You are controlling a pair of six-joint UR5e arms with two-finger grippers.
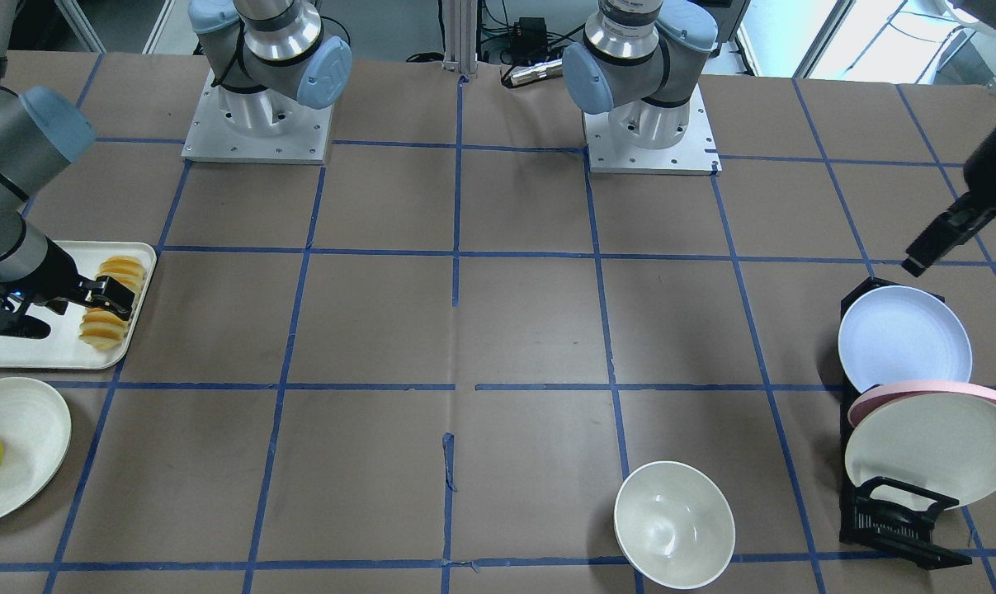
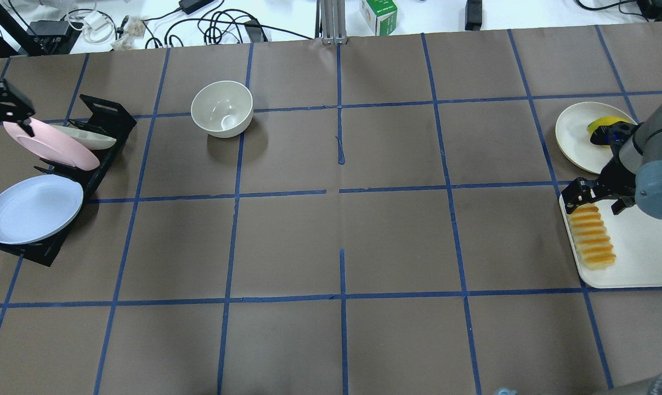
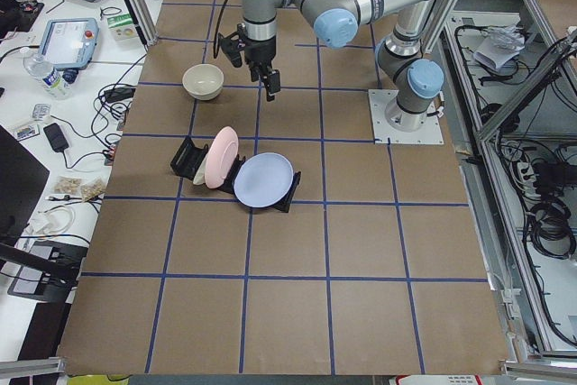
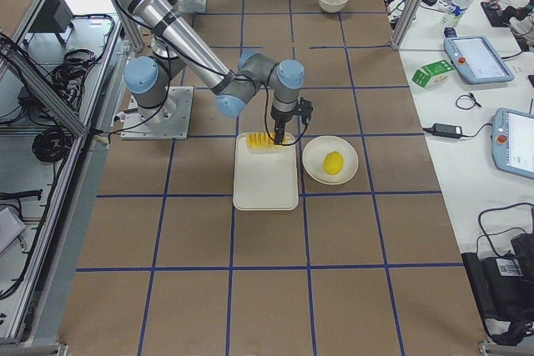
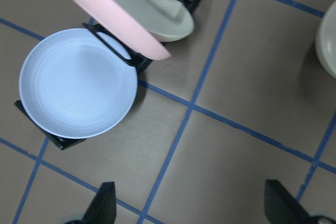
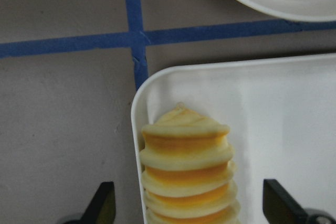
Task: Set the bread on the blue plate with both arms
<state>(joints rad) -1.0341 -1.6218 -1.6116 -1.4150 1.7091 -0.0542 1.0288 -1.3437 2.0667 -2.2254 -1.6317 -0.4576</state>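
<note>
The bread (image 2: 593, 237) lies along the left edge of a white tray (image 2: 640, 258). My right gripper (image 2: 594, 202) is open and straddles the loaf's far end. In the right wrist view its fingers (image 6: 105, 203) stand wide on both sides of the bread (image 6: 186, 171), without touching it. The blue plate (image 2: 32, 208) leans in a black rack (image 2: 107, 114) at the table's far left. My left gripper (image 2: 12, 112) is open and empty, above the rack's far end. In the left wrist view the blue plate (image 5: 79, 82) is well clear of the open fingers (image 5: 105, 205).
A pink-rimmed plate (image 2: 51, 145) and a cream dish stand in the same rack behind the blue plate. A cream bowl (image 2: 222, 108) stands at mid-left. A cream plate (image 2: 575, 134) with a yellow fruit (image 2: 605, 125) lies just beyond the tray.
</note>
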